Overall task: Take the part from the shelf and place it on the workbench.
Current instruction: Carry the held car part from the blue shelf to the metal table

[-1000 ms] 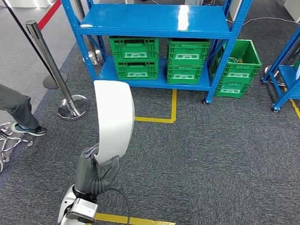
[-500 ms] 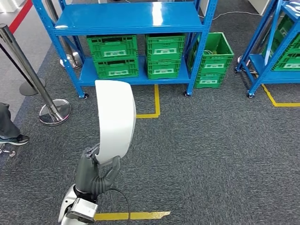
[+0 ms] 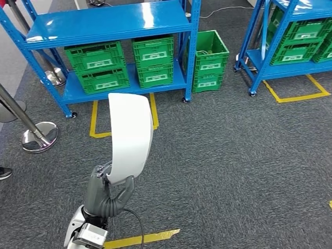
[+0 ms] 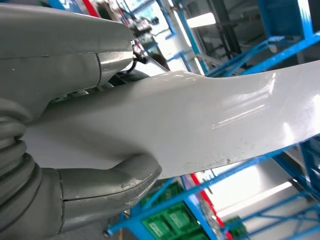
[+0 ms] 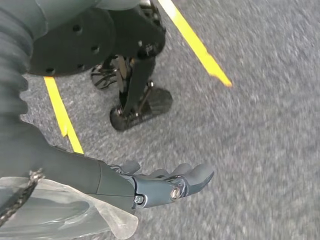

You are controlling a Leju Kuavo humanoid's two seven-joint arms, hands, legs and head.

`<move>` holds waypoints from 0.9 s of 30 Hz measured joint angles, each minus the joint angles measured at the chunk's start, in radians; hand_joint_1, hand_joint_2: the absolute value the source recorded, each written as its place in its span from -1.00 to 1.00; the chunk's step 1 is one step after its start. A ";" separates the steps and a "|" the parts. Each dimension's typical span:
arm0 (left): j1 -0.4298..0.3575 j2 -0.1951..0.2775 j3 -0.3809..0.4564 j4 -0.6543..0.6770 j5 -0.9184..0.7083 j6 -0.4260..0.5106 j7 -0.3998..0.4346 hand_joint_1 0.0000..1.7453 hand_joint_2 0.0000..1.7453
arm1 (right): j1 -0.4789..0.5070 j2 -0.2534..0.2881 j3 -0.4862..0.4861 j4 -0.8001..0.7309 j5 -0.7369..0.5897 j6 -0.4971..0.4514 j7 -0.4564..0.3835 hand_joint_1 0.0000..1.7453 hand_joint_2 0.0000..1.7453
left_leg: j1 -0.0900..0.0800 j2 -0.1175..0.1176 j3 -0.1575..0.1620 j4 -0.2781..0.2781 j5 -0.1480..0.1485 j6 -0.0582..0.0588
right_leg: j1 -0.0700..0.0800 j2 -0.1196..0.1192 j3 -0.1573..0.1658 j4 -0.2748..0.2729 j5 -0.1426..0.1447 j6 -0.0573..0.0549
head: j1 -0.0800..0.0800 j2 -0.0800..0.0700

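The part is a curved white shell (image 3: pixel 130 136), held upright at the lower left of the head view. My left hand (image 3: pixel 105 193) grips its lower edge, thumb on the near face and fingers behind it. In the left wrist view the shell (image 4: pixel 196 122) runs across the frame, with the thumb (image 4: pixel 113 185) pressed on it. My right hand (image 5: pixel 162 184) hangs above grey carpet with its fingers stretched out and nothing in it. Ahead stands a blue shelf (image 3: pixel 106 23) with green crates (image 3: pixel 97 65) on its lower level.
Another green crate (image 3: pixel 209 59) sits on the floor beside the shelf. A second blue rack (image 3: pixel 297 31) with crates stands at the right. A steel stanchion base (image 3: pixel 39 136) is at the left, a person's shoe (image 3: pixel 4 172) at the left edge. Yellow floor tape (image 3: pixel 139 239) lies near me.
The camera has turned to the right: the shelf, crates and stanchion slid left and a second rack came further into view. My left hand keeps the same hold on the white shell.
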 joint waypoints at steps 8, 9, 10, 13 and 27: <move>0.000 -0.002 0.002 -0.005 0.002 -0.005 -0.002 1.00 1.00 | -0.002 -0.003 -0.007 0.006 0.014 0.001 -0.002 -1.00 1.00 | 0.005 0.037 0.024 -0.102 0.030 0.018 | -0.004 -0.046 -0.097 0.125 -0.067 0.041 | 0.004 0.000; 0.001 -0.002 0.002 -0.005 0.002 -0.006 -0.003 1.00 1.00 | -0.003 -0.003 -0.007 0.006 0.015 0.001 -0.002 -1.00 1.00 | 0.004 0.051 0.021 -0.102 0.031 0.019 | -0.006 -0.058 -0.127 0.193 -0.100 0.045 | 0.006 0.000; 0.002 -0.002 0.003 -0.005 0.003 -0.006 -0.003 1.00 1.00 | -0.003 -0.004 -0.007 0.006 0.015 0.002 -0.002 -1.00 1.00 | 0.003 0.065 0.020 -0.101 0.031 0.019 | -0.007 -0.063 -0.150 0.248 -0.121 0.050 | 0.006 0.000; 0.003 -0.001 0.003 -0.005 0.003 -0.008 -0.003 1.00 1.00 | 0.000 -0.005 -0.008 0.006 0.017 0.002 -0.002 -1.00 1.00 | 0.002 0.101 0.018 -0.096 0.029 0.016 | -0.009 -0.076 -0.105 0.200 -0.078 0.057 | 0.006 0.000; 0.005 0.003 0.003 -0.007 0.004 -0.013 -0.003 1.00 1.00 | -0.003 -0.008 -0.022 0.010 0.028 0.002 -0.003 -1.00 1.00 | 0.003 0.057 -0.098 0.211 -0.121 -0.031 | -0.006 -0.037 -0.002 -0.005 0.001 -0.005 | -0.002 0.000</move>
